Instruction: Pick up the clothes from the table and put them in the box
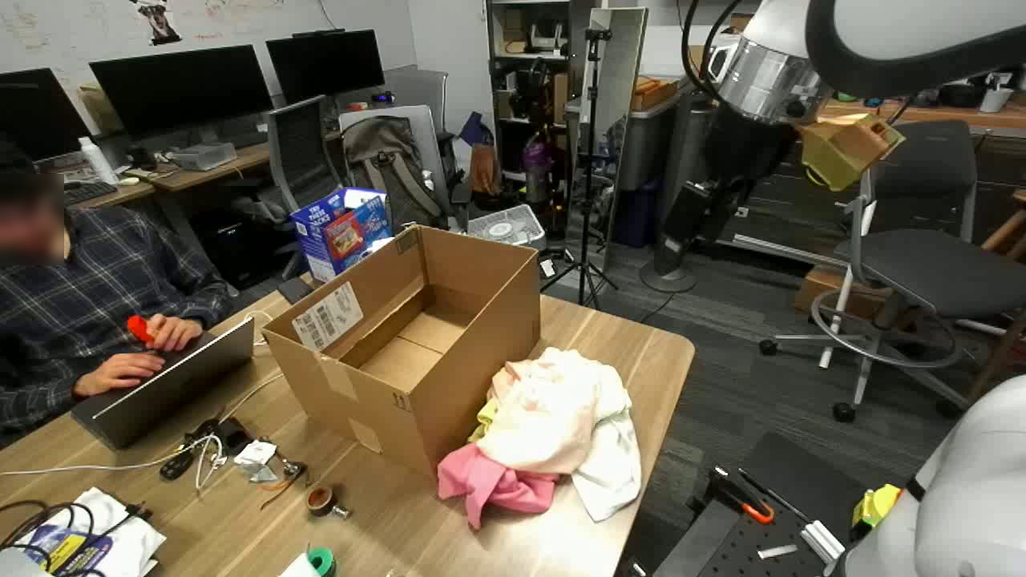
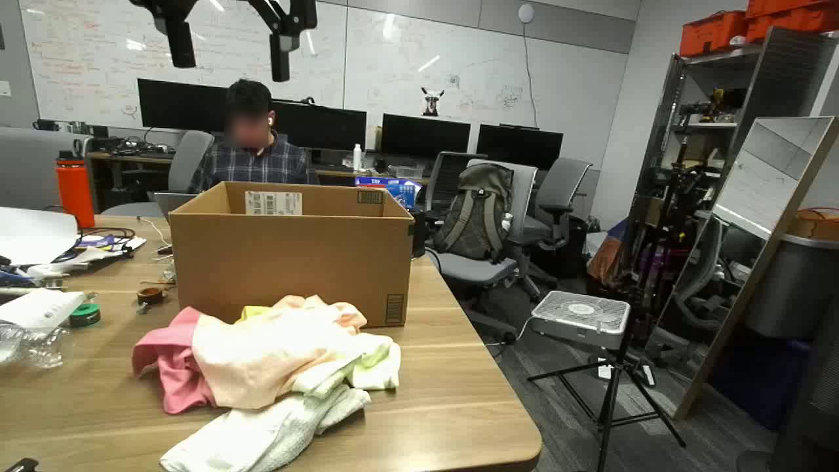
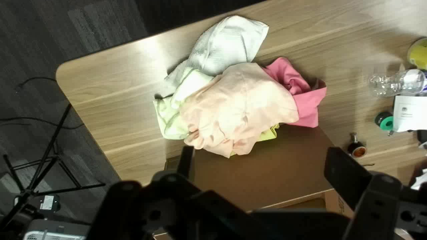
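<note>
The clothes lie in one loose heap on the wooden table [image 1: 617,328], against the long side of the box. A peach garment [image 3: 240,103] tops the pile, with a pink one [image 3: 308,103] poking out on one side. White cloth [image 2: 275,426], a pale green piece [image 3: 170,120] and a bit of yellow fabric [image 3: 268,133] show around it. The box [image 1: 473,369], a brown carton with a white label, stands open-topped; its visible floor is bare cardboard. High above hangs my gripper [image 2: 232,62], its fingers [image 3: 343,173] spread wide around nothing, apart from clothes and box.
A person sits behind a laptop [image 1: 176,385] beyond the box. Cables, a tape roll [image 1: 321,501], a plastic bottle [image 3: 397,83] and papers lie along the table. A tripod [image 2: 609,387] and a box fan [image 2: 580,314] stand off the table's rounded corner.
</note>
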`<state>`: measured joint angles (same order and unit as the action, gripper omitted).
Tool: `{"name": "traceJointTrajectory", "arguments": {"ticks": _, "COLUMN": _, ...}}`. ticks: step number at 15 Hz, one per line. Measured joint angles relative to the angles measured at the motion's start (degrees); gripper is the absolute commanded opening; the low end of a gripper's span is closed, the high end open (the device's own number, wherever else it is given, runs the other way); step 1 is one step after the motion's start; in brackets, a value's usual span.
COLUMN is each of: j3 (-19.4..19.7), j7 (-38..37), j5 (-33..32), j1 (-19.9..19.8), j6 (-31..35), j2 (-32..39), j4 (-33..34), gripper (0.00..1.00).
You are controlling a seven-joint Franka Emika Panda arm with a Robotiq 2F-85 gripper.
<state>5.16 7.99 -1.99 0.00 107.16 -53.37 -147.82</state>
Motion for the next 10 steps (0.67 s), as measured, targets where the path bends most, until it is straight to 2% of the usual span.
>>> {"name": "traceJointTrajectory", "arguments": {"ticks": 10, "j3": 0.00, "j7": 0.00, "j5": 0.00, "j1": 0.00, "j6": 0.00, "j2": -0.32, "j4": 0.42, "gripper": 1.00}}
